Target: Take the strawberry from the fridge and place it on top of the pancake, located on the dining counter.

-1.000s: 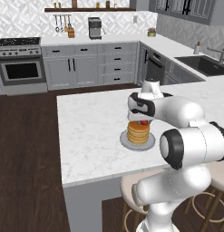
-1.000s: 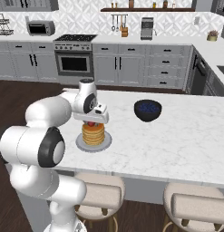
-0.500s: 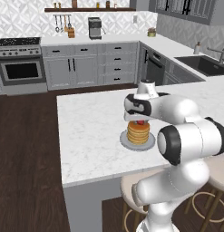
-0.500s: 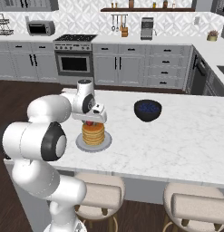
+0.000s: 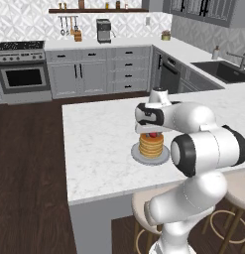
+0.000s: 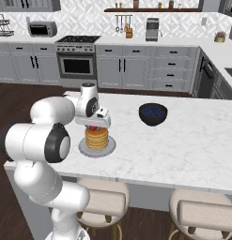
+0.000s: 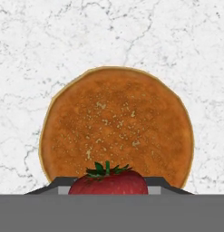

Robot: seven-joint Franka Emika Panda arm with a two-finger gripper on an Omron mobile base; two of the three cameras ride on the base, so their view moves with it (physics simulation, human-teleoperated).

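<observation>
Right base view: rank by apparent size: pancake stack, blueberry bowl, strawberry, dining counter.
1. dining counter
2. and 3. bowl and pancake look about alike; the bowl sits farther from the camera, so I won't rank them.
4. strawberry, held just above the stack.

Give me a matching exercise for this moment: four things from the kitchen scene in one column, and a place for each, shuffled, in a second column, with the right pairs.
Things
1. strawberry
2. pancake
3. dark bowl
4. coffee machine

Places
A. on the wall counter under the shelf
B. between the fingers of the gripper, just above the stack
C. on the island counter, off to the side of the plate
D. stacked on the round grey plate

Pairs: 1-B, 2-D, 3-C, 4-A
</observation>
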